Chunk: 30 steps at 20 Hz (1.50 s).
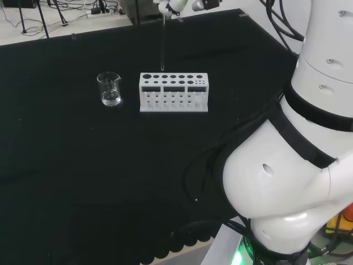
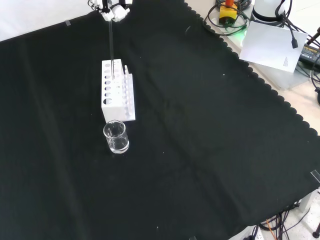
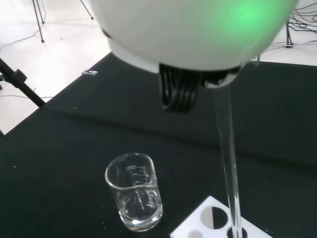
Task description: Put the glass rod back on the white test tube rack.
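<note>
The glass rod [image 1: 162, 44] hangs upright from my hand [image 1: 171, 5], whose fingers pinch its top end high above the cloth. Its lower tip is at the back row of holes in the white test tube rack [image 1: 174, 102], left of the rack's middle in the head view. In the front view the rod [image 2: 111, 50] drops from the hand [image 2: 115, 10] onto the far end of the rack [image 2: 107, 107]. The wrist view shows the rod [image 3: 228, 148] reaching down to a hole of the rack [image 3: 208, 220], below the blurred hand [image 3: 198, 29].
A small clear beaker [image 1: 110, 89] stands left of the rack in the head view, and nearer than it in the front view [image 2: 116, 137]. The arm's white links [image 1: 298, 165] rise at the head view's right. Paper [image 2: 272, 45] lies beyond the cloth's scalloped edge.
</note>
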Available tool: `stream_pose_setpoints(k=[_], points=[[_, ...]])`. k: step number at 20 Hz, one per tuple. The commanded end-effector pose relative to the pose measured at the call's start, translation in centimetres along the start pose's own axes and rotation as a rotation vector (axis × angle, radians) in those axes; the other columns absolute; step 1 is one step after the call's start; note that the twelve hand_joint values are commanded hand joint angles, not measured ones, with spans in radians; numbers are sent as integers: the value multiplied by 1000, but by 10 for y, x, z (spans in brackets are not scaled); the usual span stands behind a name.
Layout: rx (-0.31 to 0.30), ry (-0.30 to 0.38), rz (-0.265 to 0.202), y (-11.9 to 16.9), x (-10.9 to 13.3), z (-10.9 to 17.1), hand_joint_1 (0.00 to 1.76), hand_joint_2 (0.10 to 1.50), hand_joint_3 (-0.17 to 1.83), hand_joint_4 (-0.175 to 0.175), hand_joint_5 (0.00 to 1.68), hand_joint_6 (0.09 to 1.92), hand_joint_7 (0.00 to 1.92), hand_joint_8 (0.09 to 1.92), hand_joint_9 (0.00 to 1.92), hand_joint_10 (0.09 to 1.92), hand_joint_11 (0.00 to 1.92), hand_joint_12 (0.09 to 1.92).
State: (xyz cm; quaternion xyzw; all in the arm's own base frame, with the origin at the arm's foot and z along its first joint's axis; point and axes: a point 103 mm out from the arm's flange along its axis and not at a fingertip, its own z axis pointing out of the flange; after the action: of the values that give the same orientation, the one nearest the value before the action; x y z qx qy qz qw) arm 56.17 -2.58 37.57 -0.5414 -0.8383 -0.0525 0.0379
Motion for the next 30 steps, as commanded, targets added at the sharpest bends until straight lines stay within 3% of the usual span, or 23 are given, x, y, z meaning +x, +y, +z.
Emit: stream_pose_setpoints(k=[1,11,30], points=[[11,-2,-27,6,16,9,1348,383,1063,-175,1432,350,1457,803,1873,543,1689,705],[31,11,-46,17,21,20,1347,384,1063,-175,1431,351,1456,804,1873,544,1690,705],[53,-3,-12,14,2,33,1347,384,1062,-175,1431,352,1456,804,1873,545,1689,705]])
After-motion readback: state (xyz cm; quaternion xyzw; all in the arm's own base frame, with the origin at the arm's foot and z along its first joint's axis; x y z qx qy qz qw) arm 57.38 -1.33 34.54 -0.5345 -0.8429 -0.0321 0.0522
